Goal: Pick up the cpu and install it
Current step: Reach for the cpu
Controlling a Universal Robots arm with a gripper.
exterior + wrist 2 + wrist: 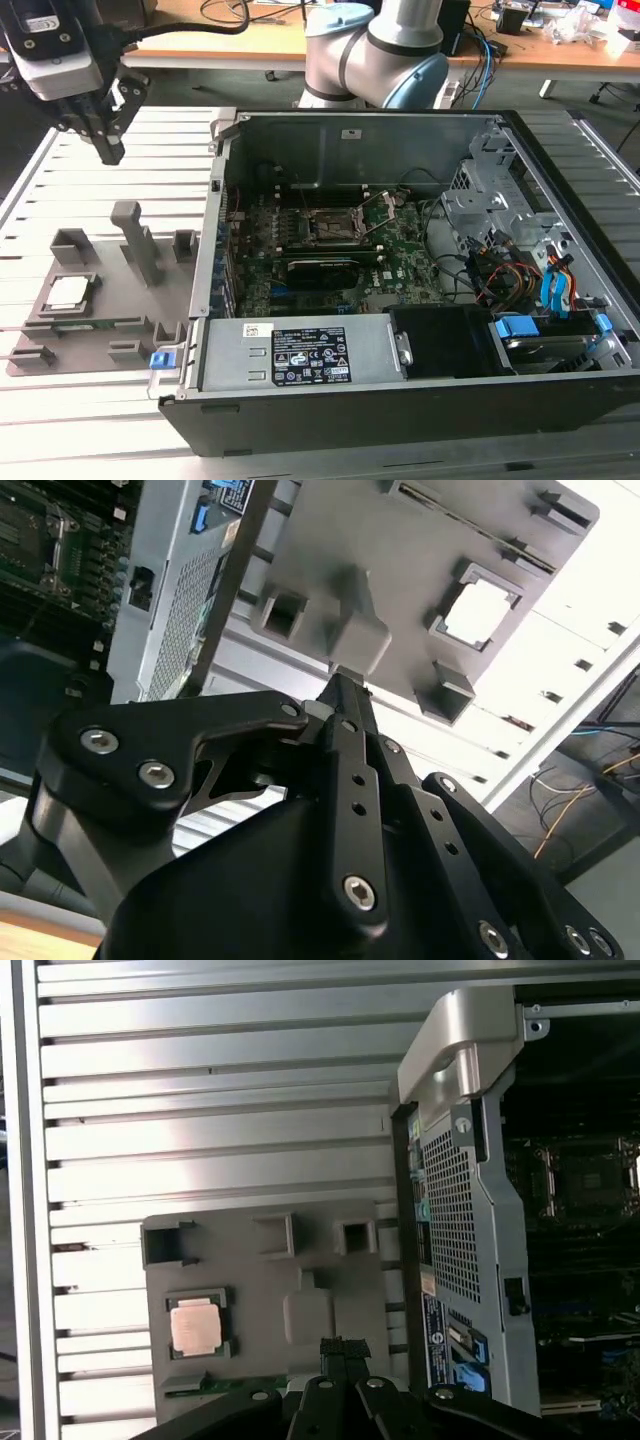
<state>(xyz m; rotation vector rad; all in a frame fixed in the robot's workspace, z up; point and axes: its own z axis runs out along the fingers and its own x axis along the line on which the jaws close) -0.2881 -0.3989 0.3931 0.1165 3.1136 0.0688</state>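
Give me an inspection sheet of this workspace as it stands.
Surface: slatted metal table bearing a grey holder and an open computer case.
Job's things: cpu lies in the holder's recess; socket in the case looks empty.
Clutter: small blue part at the holder's edge.
Grippers: gripper raised near the holder, fingers shut, holding nothing.
Cables: blue and orange cables inside the case.
Surroundings: wooden desk behind.

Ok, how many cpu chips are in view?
1. The cpu sits in a recess of the grey fixture, to the exterior view's left of the computer case. More may be hidden inside.
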